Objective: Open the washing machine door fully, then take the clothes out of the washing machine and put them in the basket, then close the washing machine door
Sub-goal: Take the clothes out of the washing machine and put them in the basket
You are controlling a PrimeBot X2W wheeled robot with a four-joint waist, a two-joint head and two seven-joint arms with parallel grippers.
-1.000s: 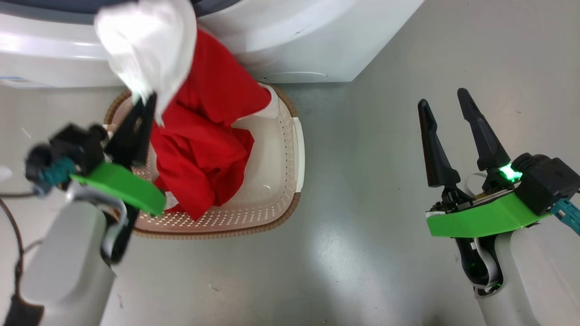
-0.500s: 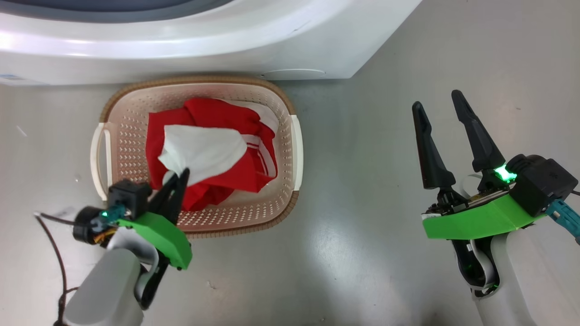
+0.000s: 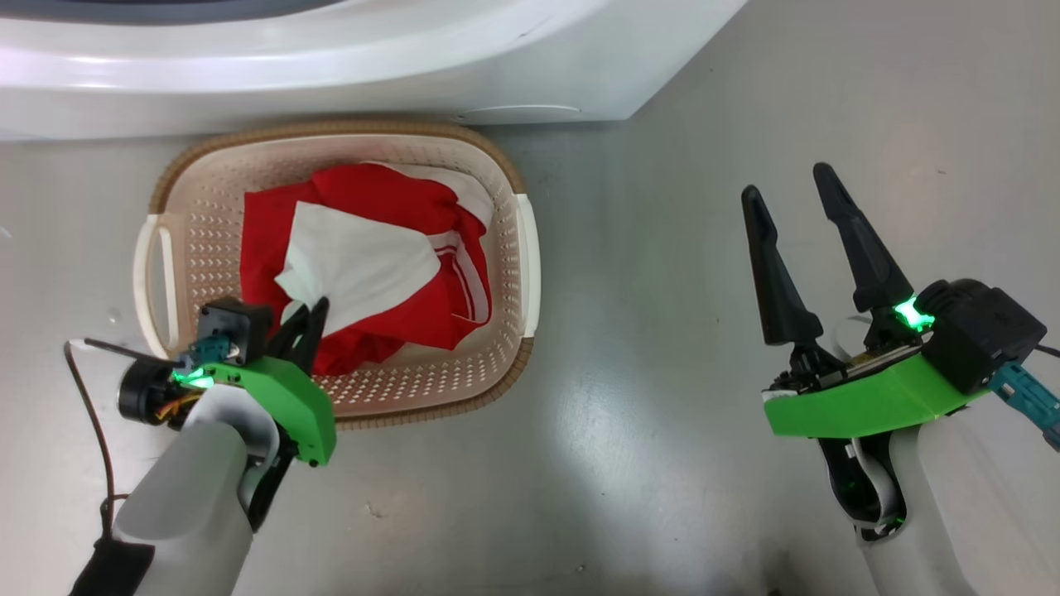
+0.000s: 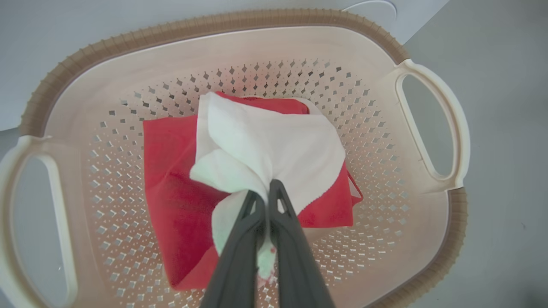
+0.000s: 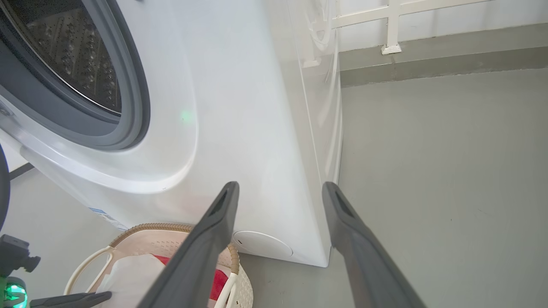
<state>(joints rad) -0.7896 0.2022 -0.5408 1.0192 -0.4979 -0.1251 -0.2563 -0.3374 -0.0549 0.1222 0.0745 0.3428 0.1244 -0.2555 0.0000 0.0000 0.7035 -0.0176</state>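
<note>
Over the basket (image 4: 214, 21), left fingers (image 4: 239, 256) pinch the clothes (image 4: 171, 201) (white panel); right fingers (image 3: 770, 273) spread, empty.

My left claw (image 3: 317, 306) and right claw (image 3: 787, 184) each end in two long, tapering dark fingers (image 3: 861, 244). Behind each claw sits a bright green bracket (image 3: 861, 404), then a pale grey rounded forearm (image 3: 182, 505). Beside each bracket a black camera block (image 3: 985, 331) carries a small green light (image 3: 909, 314), a teal plug (image 3: 1027, 389) and, behind my left claw, a thin dark cable (image 3: 93, 439).
</note>
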